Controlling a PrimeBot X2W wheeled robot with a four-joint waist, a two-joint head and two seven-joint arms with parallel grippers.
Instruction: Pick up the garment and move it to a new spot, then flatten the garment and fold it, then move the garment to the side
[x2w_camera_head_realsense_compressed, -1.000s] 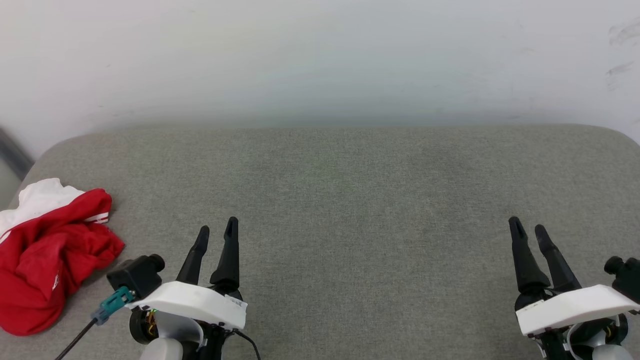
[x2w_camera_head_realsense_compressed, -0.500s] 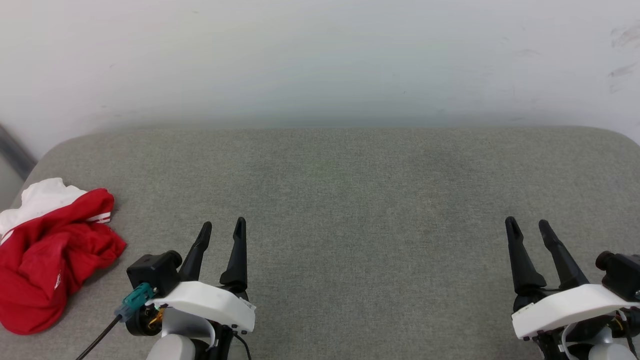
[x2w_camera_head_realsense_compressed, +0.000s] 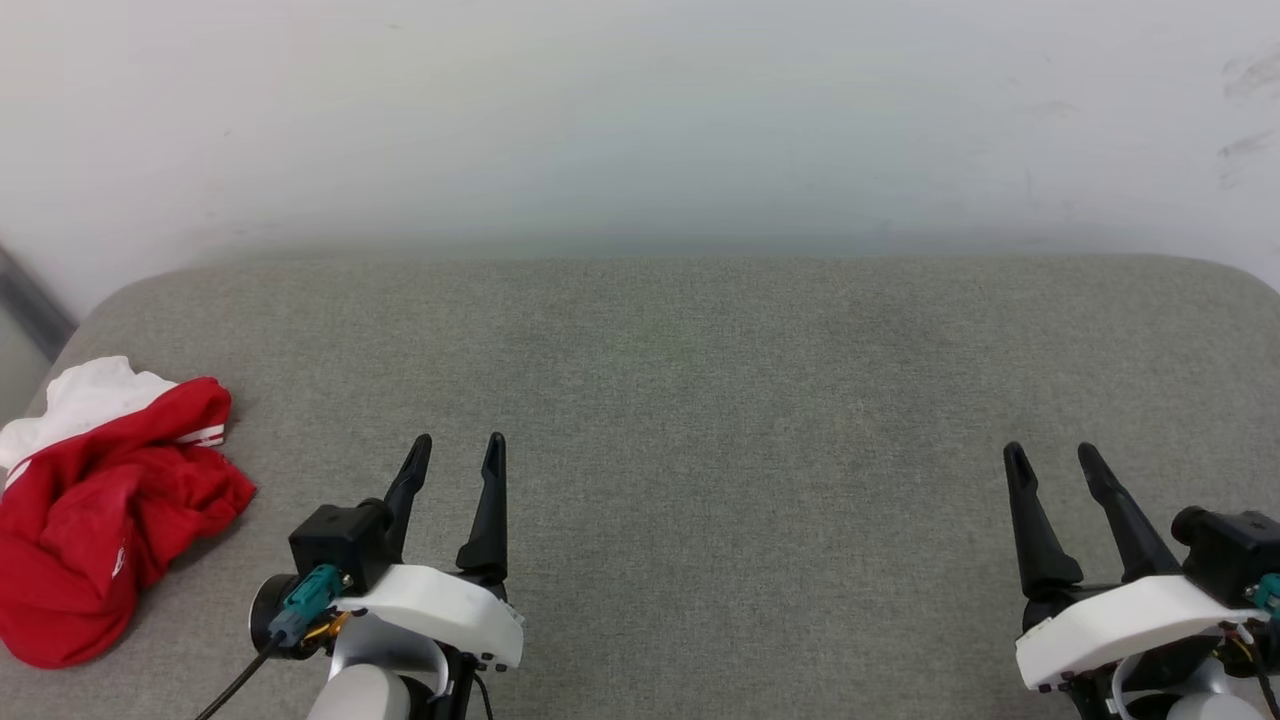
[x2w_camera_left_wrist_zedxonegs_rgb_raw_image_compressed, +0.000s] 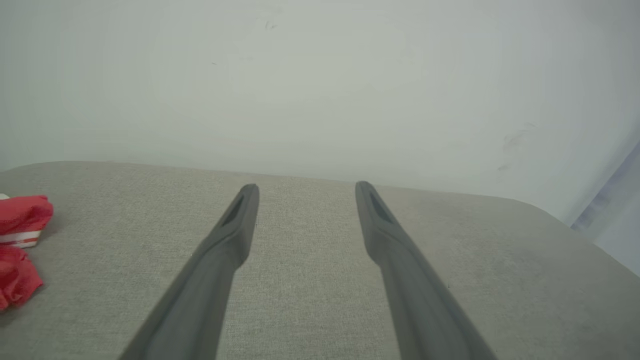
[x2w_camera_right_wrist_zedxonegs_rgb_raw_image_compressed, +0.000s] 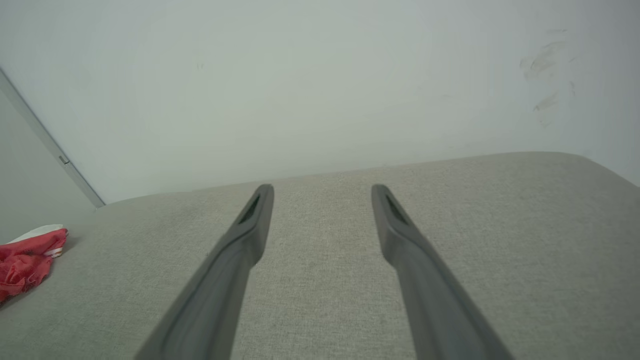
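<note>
Jaws on both arms stand parted with nothing between them; the left gripper (x2w_camera_head_realsense_compressed: 460, 442) and the right gripper (x2w_camera_head_realsense_compressed: 1050, 452) sit low at the near edge of the bench (x2w_camera_head_realsense_compressed: 700, 380), well apart from each other, their dark fingers pointing towards the pale wall (x2w_camera_head_realsense_compressed: 640, 120). That reads as a ready posture, spread in advance so that either could close on cloth without a further step; neither touches anything.

The garment (x2w_camera_head_realsense_compressed: 110, 520) lies crumpled at the bench's left end, close to its rounded corner; it is a loose red heap with a white sleeve and a strip of red-white trim showing on its far side, and no number or lettering can be made out in the folds. It is near the left gripper but apart from it, off to that arm's left; in the left wrist view it sits at the picture's left edge, well outside the line of the fingers.

The pick-up has not yet begun, by the look of it; the left arm is the likelier one to fetch the heap, being closer, and would have to swing leftward first. The wide grey middle of the bench, ahead of both arms, seems the natural place to carry it; a heap so bunched may come up unevenly, so a high fold would suit the pinch.
</note>
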